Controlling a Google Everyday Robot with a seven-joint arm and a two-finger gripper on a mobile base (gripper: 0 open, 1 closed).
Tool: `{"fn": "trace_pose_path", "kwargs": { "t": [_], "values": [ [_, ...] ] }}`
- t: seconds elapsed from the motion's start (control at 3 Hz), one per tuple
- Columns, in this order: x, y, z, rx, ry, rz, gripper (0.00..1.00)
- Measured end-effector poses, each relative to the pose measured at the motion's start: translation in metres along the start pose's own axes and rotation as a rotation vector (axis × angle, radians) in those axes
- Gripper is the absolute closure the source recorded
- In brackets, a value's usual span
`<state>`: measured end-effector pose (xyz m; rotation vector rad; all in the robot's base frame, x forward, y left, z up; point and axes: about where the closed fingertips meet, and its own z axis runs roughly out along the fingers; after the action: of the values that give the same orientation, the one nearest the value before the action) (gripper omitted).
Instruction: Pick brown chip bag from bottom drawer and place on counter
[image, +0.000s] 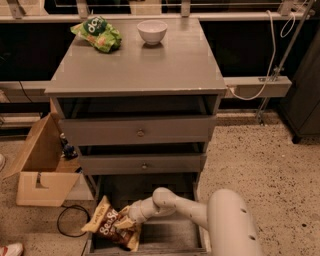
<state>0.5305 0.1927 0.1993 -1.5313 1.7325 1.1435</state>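
The brown chip bag lies in the open bottom drawer at its left side, its tan end sticking over the left edge. My gripper reaches down from the white arm into the drawer and sits right on the bag's right part, touching it. The grey counter is the cabinet's top, far above the gripper.
A green chip bag and a white bowl stand at the back of the counter. Two upper knobbed drawers are slightly out above the gripper. An open cardboard box and a black cable lie on the floor left.
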Motion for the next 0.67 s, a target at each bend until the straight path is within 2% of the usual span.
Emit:
{"fn": "trace_pose_path", "kwargs": {
  "t": [0.33,0.67],
  "values": [
    [-0.022,0.010,-0.064,0.104,-0.166,-0.075,1.00],
    [-0.051,0.031,-0.125,0.197,-0.221,-0.169,1.00]
  ]
}}
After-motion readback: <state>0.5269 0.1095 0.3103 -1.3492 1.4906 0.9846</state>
